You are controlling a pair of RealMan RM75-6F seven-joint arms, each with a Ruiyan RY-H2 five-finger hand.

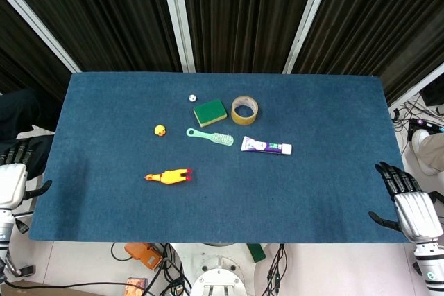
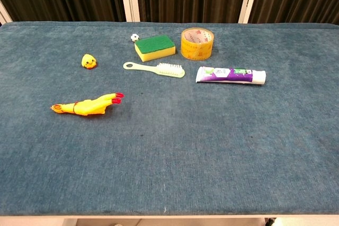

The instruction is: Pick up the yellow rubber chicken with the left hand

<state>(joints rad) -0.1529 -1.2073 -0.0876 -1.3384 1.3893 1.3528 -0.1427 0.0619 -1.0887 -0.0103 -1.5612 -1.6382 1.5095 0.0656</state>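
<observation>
The yellow rubber chicken (image 1: 167,176) (image 2: 86,106) lies flat on the blue table (image 1: 312,192), left of centre near the front, its red feet pointing right. My left hand (image 1: 14,178) hangs beyond the table's left edge, far from the chicken, fingers apart and holding nothing. My right hand (image 1: 409,206) hangs off the front right corner, open and empty too. Neither hand appears in the chest view.
Behind the chicken sit a small yellow duck (image 1: 160,130), a green brush (image 1: 210,136), a green and yellow sponge (image 1: 209,111), a tape roll (image 1: 244,109), a toothpaste tube (image 1: 266,147) and a tiny white ball (image 1: 193,98).
</observation>
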